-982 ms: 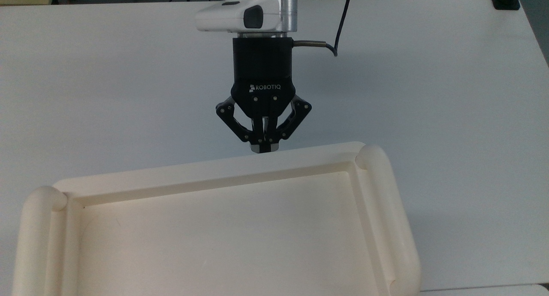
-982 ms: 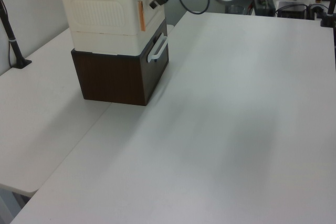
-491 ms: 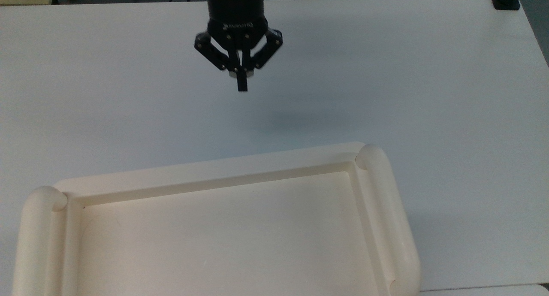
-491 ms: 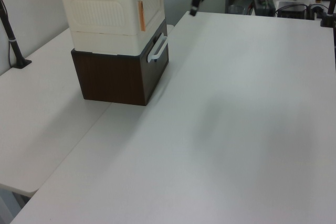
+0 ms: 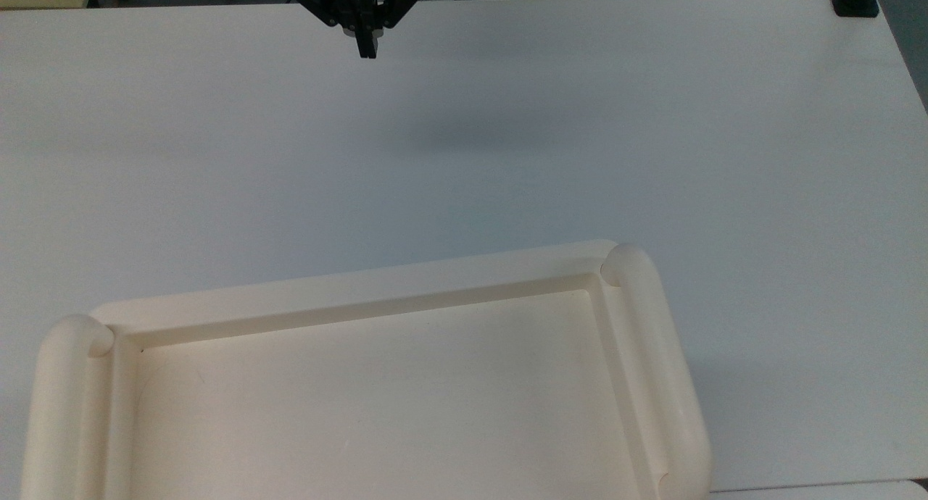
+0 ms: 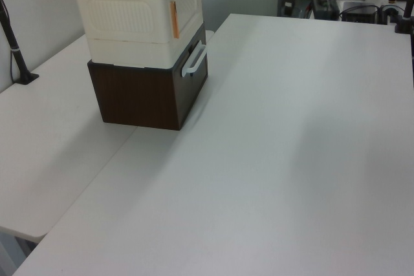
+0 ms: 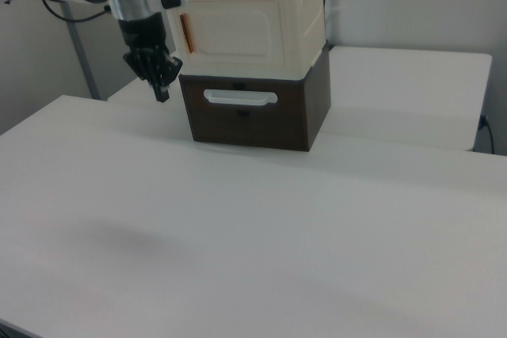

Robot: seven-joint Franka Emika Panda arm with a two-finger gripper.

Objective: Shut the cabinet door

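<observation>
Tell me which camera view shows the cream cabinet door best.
The right view: the flat cream cabinet door faces it, shut flush. The left view shows the door at a slant. The top view shows the cabinet's tray-like top.

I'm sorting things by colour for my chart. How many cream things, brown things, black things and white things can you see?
Cream: 1, the cabinet
Dark brown: 1, the drawer box under it
Black: 1, the gripper
White: 2, the drawer handle and the table
Total: 5
</observation>
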